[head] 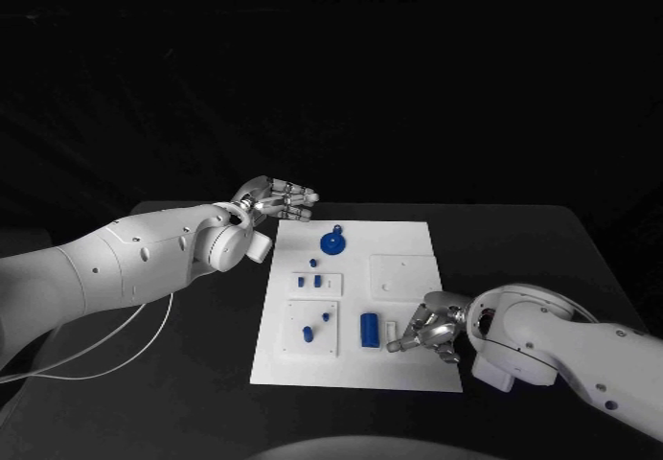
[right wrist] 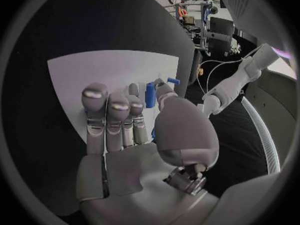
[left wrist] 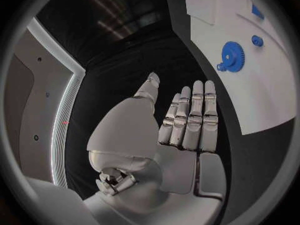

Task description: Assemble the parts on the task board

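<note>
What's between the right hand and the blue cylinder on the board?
In the head view, a small white slot piece on the board lies between the right hand and the blue cylinder.

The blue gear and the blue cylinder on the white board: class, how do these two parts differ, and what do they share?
The blue gear is round and lies flat near the far end of the task board; the blue cylinder is elongated and sits near the near end. The gear lies nearer the left hand; the cylinder lies beside the right hand. Both are blue, and neither is held.
</note>
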Action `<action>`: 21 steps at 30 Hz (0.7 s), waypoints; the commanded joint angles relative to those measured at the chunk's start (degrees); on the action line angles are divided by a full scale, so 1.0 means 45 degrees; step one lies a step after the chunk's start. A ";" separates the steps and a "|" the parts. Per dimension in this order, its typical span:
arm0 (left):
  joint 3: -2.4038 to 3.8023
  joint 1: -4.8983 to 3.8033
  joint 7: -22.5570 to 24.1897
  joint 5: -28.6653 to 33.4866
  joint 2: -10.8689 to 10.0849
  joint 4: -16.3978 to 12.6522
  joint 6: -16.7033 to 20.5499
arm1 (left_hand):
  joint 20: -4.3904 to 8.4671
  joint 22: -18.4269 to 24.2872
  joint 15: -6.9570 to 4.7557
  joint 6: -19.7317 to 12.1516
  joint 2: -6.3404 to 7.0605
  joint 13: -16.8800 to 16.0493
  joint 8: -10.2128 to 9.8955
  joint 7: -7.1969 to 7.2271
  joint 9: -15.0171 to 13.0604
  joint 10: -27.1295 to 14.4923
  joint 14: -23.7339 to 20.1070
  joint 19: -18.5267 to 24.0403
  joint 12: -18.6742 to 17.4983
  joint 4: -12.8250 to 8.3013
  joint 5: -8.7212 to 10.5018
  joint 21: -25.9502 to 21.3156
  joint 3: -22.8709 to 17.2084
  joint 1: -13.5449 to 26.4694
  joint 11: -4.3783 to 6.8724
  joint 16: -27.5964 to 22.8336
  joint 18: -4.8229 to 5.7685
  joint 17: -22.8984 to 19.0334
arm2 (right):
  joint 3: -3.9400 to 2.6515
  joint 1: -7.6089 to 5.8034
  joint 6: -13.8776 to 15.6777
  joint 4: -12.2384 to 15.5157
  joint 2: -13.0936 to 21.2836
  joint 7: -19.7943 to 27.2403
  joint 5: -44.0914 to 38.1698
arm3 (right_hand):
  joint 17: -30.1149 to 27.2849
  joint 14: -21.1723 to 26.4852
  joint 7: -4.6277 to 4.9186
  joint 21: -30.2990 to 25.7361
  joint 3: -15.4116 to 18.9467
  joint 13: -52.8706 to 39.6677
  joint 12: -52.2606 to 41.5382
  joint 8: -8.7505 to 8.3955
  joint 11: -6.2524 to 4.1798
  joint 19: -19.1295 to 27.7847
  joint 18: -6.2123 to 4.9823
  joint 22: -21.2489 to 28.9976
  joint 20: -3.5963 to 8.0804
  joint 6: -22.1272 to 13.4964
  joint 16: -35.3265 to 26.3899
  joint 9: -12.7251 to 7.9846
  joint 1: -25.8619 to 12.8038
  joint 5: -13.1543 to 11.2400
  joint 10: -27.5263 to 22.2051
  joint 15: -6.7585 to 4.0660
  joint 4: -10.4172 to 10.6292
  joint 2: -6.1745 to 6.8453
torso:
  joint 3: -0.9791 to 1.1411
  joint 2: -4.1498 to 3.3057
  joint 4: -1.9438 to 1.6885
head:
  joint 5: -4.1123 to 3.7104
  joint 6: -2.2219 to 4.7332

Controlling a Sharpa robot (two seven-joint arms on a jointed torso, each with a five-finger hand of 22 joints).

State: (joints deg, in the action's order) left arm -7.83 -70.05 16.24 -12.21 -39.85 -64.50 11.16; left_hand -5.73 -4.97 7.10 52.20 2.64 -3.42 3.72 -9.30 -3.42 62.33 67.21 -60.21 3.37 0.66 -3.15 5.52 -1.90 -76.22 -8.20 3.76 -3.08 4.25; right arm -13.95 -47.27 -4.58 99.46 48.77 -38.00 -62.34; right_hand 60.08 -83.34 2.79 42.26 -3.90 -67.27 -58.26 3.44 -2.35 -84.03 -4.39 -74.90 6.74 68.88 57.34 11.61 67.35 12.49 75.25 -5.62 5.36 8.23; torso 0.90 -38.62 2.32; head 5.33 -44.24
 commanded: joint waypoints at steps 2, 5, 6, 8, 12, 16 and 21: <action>0.0006 -0.0004 0.0086 -0.0065 -0.0031 -0.0037 -0.0118 | -0.0101 0.0009 -0.0019 0.0155 0.0090 0.0005 -0.0043 0.0012 0.0001 -0.0015 -0.0098 -0.0008 0.0031 0.0004 0.0042 0.0028 -0.0051 0.0002 0.0004 -0.0028 -0.0047 0.0002 | -0.0503 0.0005 0.0030 -0.0046 0.0295 0.0773 0.0384 | 0.0023 -0.0002 -0.0011 0.0019 -0.0121 -0.0082 -0.0134 0.0047 0.0040 -0.0705 0.0129 -0.0949 0.0035 -0.0044 -0.0006 0.0042 0.0256 -0.0025 0.0071 -0.0004 -0.0336 -0.0120 | 0.0013 -0.0009 -0.0009 | -0.0075 0.0078; 0.0006 -0.0004 0.0144 -0.0066 -0.0071 -0.0089 -0.0075 | -0.0089 0.0004 -0.0044 0.0530 0.0049 0.0005 -0.0008 0.0058 -0.0021 0.0219 -0.0062 -0.0020 0.0052 -0.0013 0.0037 0.0037 -0.0041 0.0000 0.0075 -0.0023 -0.0044 0.0008 | -0.0801 0.0005 -0.0013 -0.0191 0.0513 0.0853 0.0444 | 0.0133 -0.0025 -0.0165 0.0174 -0.0522 -0.0446 -0.0648 0.0065 -0.0050 -0.0719 0.0157 -0.0998 0.0074 0.0281 0.0122 0.0275 0.0548 -0.0110 0.0300 -0.0053 -0.0729 -0.0252 | 0.0006 -0.0009 -0.0001 | -0.0149 0.0092; 0.0006 -0.0004 0.0176 -0.0066 -0.0088 -0.0115 -0.0049 | -0.0075 0.0002 -0.0066 0.0663 0.0011 0.0000 -0.0009 0.0077 -0.0026 0.0393 -0.0019 -0.0028 0.0054 -0.0027 0.0035 0.0043 -0.0030 -0.0002 0.0124 -0.0015 -0.0040 0.0015 | -0.0888 0.0005 -0.0018 -0.0256 0.0607 0.0863 0.0433 | 0.0183 -0.0031 -0.0201 0.0225 -0.0670 -0.0574 -0.0813 0.0066 -0.0079 -0.0717 0.0181 -0.1018 0.0095 0.0381 0.0175 0.0469 0.0549 -0.0086 0.0348 -0.0071 -0.0862 -0.0262 | 0.0008 -0.0009 0.0007 | -0.0180 0.0108; 0.0006 -0.0003 0.0244 -0.0066 -0.0127 -0.0172 0.0010 | -0.0054 -0.0003 -0.0096 0.0882 -0.0035 0.0004 -0.0003 0.0110 -0.0034 0.0566 0.0047 -0.0041 0.0034 -0.0050 0.0027 0.0052 -0.0003 0.0004 0.0175 -0.0013 -0.0024 0.0026 | -0.1009 0.0005 -0.0010 -0.0384 0.0780 0.0867 0.0345 | 0.0243 -0.0029 -0.0262 0.0277 -0.0824 -0.0718 -0.0985 0.0077 -0.0116 -0.0715 0.0211 -0.1038 0.0125 0.0460 0.0232 0.0844 0.0505 -0.0028 0.0393 -0.0095 -0.1064 -0.0277 | 0.0002 -0.0009 0.0003 | -0.0212 0.0116; 0.0007 -0.0002 0.0412 -0.0048 -0.0234 -0.0323 0.0145 | 0.0033 -0.0017 -0.0187 0.1078 -0.0172 -0.0008 -0.0006 0.0162 -0.0040 0.0981 0.0264 -0.0079 0.0043 -0.0153 0.0008 0.0081 0.0105 0.0025 0.0303 -0.0003 0.0055 0.0058 | -0.1147 0.0005 0.0007 -0.0723 0.1092 0.0754 0.0053 | 0.0275 -0.0028 -0.0313 0.0330 -0.0910 -0.0762 -0.1000 0.0070 -0.0153 -0.0717 0.0242 -0.1049 0.0161 0.0416 0.0246 0.1705 0.0365 -0.0024 0.0406 -0.0120 -0.1256 -0.0316 | 0.0009 -0.0011 -0.0009 | -0.0329 0.0140; 0.0007 -0.0002 0.0506 -0.0016 -0.0309 -0.0427 0.0232 | 0.0071 -0.0023 -0.0205 0.1094 -0.0220 -0.0010 -0.0009 0.0171 -0.0039 0.1055 0.0296 -0.0100 0.0032 -0.0198 0.0013 0.0094 0.0152 0.0031 0.0325 -0.0010 0.0094 0.0056 | -0.1200 0.0006 -0.0223 -0.0992 0.1290 0.0396 -0.0744 | 0.0299 -0.0026 -0.0294 0.0344 -0.0931 -0.0748 -0.0938 0.0053 -0.0133 -0.0708 0.0236 -0.1050 0.0148 0.0235 0.0262 0.2331 0.0218 -0.0168 0.0377 -0.0106 -0.1208 -0.0293 | 0.0001 -0.0001 -0.0022 | -0.0409 0.0140; 0.0007 -0.0001 0.0527 0.0016 -0.0344 -0.0498 0.0234 | 0.0093 -0.0022 -0.0201 0.1092 -0.0270 -0.0009 -0.0009 0.0165 -0.0040 0.0978 0.0293 -0.0090 0.0030 -0.0291 0.0002 0.0094 0.0246 0.0047 0.0303 -0.0012 0.0138 0.0044 | -0.1219 0.0044 -0.0640 -0.0995 0.1360 -0.0080 -0.1634 | 0.0294 -0.0023 -0.0277 0.0347 -0.0990 -0.0677 -0.0834 0.0051 -0.0117 -0.0706 0.0228 -0.1056 0.0124 0.0171 0.0244 0.2522 0.0151 -0.0384 0.0332 -0.0084 -0.0947 -0.0200 | 0.0008 -0.0011 -0.0017 | -0.0473 0.0120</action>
State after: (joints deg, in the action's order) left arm -7.83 -70.05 17.34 -12.29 -41.43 -66.47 11.74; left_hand -5.41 -5.03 6.24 56.86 2.06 -3.42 3.72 -8.53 -3.52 66.83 68.08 -60.52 3.37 -0.45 -3.15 5.75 -0.79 -76.11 -6.75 3.76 -3.08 4.46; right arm -19.45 -47.20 -5.02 94.81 54.88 -36.56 -65.11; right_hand 61.38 -83.55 1.51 43.66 -8.36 -70.37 -62.25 3.56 -3.07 -84.04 -4.39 -74.90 7.18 70.13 58.25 22.87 68.28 10.85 76.81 -5.83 1.00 7.26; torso 0.92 -38.65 2.25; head 3.32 -43.63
